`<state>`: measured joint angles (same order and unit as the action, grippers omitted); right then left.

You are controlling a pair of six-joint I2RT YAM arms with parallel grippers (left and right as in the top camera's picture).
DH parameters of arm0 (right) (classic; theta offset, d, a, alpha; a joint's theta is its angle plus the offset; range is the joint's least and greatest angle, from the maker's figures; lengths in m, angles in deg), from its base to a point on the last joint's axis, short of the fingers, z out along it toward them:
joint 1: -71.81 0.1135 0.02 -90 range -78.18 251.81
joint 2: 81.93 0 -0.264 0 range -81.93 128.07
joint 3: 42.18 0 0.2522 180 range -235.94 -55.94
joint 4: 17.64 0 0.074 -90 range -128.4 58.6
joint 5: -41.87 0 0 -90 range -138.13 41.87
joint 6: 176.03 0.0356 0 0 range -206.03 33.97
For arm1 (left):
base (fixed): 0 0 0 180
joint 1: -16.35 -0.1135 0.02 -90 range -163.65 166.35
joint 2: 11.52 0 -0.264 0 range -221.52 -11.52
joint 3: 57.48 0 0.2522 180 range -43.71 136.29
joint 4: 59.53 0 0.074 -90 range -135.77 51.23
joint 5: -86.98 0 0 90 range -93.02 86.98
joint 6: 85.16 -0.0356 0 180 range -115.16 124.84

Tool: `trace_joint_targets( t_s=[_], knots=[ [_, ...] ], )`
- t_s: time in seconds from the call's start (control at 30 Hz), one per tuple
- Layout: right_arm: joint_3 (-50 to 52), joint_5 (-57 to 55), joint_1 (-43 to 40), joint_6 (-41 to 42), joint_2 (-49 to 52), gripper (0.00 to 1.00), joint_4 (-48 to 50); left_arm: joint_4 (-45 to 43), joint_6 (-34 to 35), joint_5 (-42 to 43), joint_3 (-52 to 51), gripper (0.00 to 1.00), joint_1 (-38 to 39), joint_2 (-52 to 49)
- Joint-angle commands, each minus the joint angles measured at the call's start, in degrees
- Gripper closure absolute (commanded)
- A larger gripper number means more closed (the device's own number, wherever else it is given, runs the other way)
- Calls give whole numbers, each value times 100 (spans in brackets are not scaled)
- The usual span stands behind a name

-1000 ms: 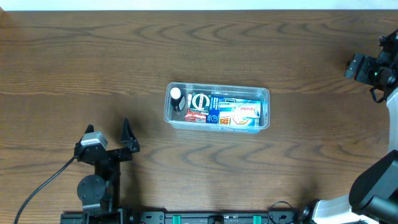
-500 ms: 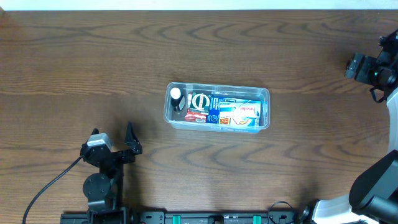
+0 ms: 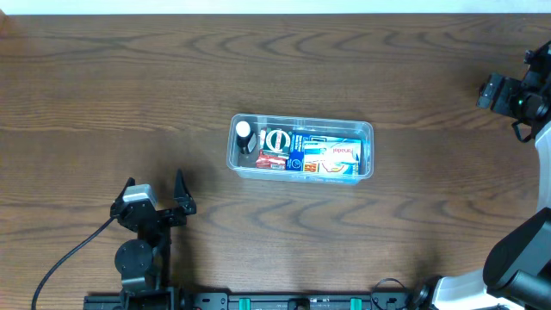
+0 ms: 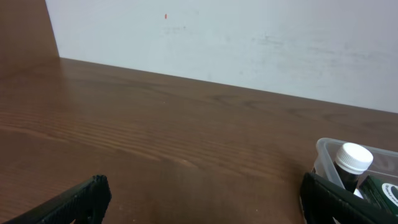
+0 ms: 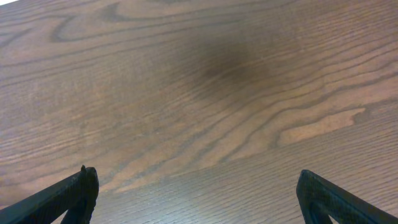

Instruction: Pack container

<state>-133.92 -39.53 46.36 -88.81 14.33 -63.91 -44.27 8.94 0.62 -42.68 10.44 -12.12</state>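
The clear plastic container (image 3: 368, 129) lies mid-table, filled with a white-capped dark bottle (image 3: 244, 133), a blue-and-white box (image 3: 331, 157) and a red packet (image 3: 271, 160). My left gripper (image 3: 156, 189) hovers near the front left, well short of the container, open and holding nothing. In the left wrist view its fingers (image 4: 84, 198) stand wide apart, with a corner of the container (image 4: 323, 155) and the bottle (image 4: 353, 163) at the far right. My right gripper (image 3: 495, 91) sits at the far right edge, away from the container. Its wrist view shows the gripper (image 5: 199, 183) open over bare wood.
A dark wooden table (image 3: 129, 77) spreads all round the container. A white wall (image 4: 249, 43) rises behind the table's far edge. A black cable (image 3: 60, 254) trails from the left arm toward the front left.
The left arm has come down a little, jaws still wide. The right arm and the container have not moved.
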Motion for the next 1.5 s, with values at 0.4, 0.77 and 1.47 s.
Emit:
trace_joint_targets(
  t_s=[0.4,0.77,1.47],
  knots=[
    [-28,44,13,-72,33,1,-7,225,-109,13,-81,2,-28,33],
    [-28,44,13,-72,33,1,-7,225,-109,13,-81,2,-28,33],
    [975,44,603,-72,-1939,1,4,225,-109,13,-81,2,-28,33]
  ],
)
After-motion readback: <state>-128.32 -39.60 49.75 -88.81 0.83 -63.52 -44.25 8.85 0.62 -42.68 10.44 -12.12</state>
